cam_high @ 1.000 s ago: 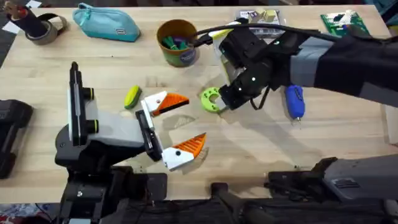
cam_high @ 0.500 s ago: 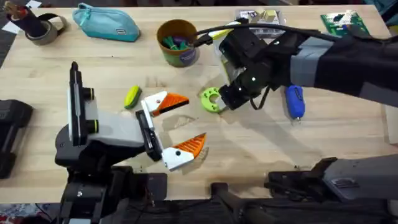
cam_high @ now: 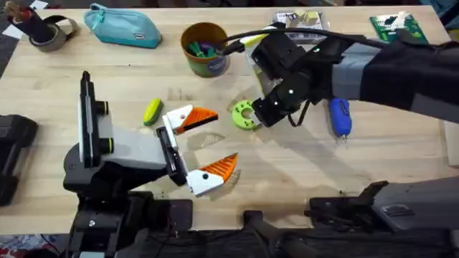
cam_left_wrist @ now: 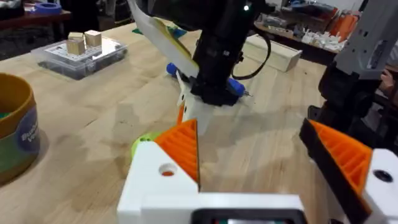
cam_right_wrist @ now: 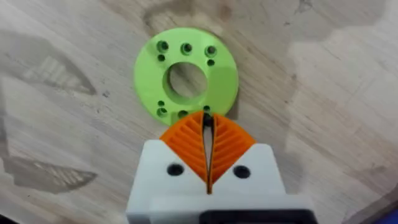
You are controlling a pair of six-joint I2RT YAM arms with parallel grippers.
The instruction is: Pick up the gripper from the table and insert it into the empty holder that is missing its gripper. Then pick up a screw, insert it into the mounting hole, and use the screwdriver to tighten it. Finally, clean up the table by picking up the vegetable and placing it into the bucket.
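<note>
The left gripper [cam_high: 202,147] hovers near the table's front edge, its 2 fingers spread wide and empty. Beside it lies the vegetable [cam_high: 153,112]. The right gripper [cam_right_wrist: 208,138] is pinched closed at the green disc [cam_right_wrist: 186,81]. Rightward lies the screwdriver [cam_high: 340,117]. Farther back stands the bucket [cam_high: 204,49], its label unreadable.

Very little has moved. The right gripper [cam_high: 259,117], pads pressed together at the edge of the green disc [cam_high: 244,115] in the middle of the overhead frame, has only closed, the disc staying where it was.
</note>
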